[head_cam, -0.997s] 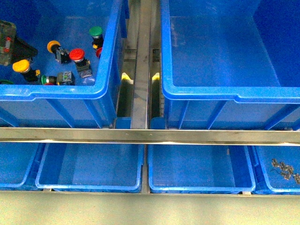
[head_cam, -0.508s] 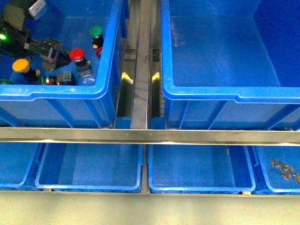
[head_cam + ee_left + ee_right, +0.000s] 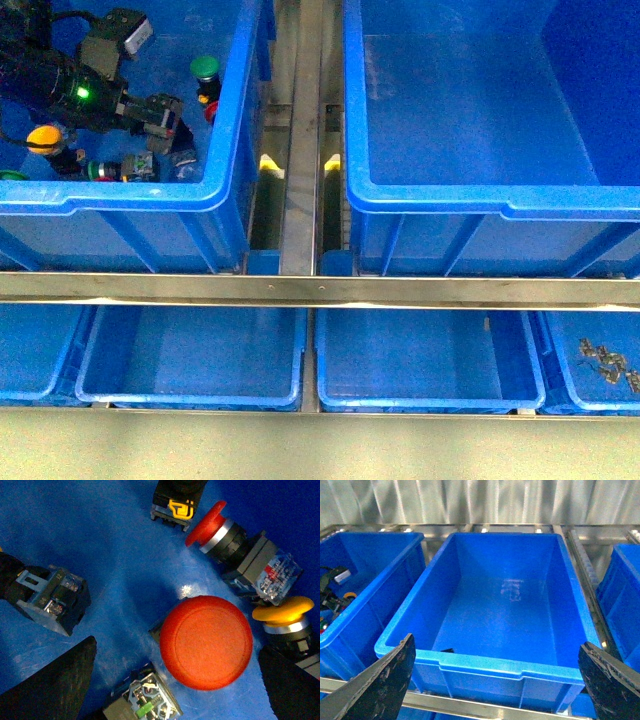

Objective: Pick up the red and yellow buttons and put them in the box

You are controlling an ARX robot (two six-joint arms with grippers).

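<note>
In the front view, the left gripper (image 3: 165, 120) is low inside the left bin (image 3: 140, 197), among the buttons. 1 yellow button (image 3: 45, 138) stands near the arm, and 1 green button (image 3: 204, 69) stands close to the right wall of this bin. The box (image 3: 480, 205) is on the right side, apart from the left bin, with a metal rail (image 3: 300, 120) between the 2. Small metal parts (image 3: 606, 362) lie in a shallow tray (image 3: 590, 405) at the lower right.

In the left wrist view, the 2 fingers (image 3: 55, 685) are spread wide and hold nothing. The red button (image 3: 206, 641) stands upright between them, cap up; I cannot tell if a finger touches it. A second red button (image 3: 212, 527) lies on its side just beside it, and an orange-yellow button (image 3: 282, 611) lies near the other finger.

In the right wrist view, the right gripper (image 3: 497, 690) is held back from the box, pointing level toward it, fingers wide apart, holding nothing. A small dark thing (image 3: 447, 650) lies on the box floor, too small to name
</note>
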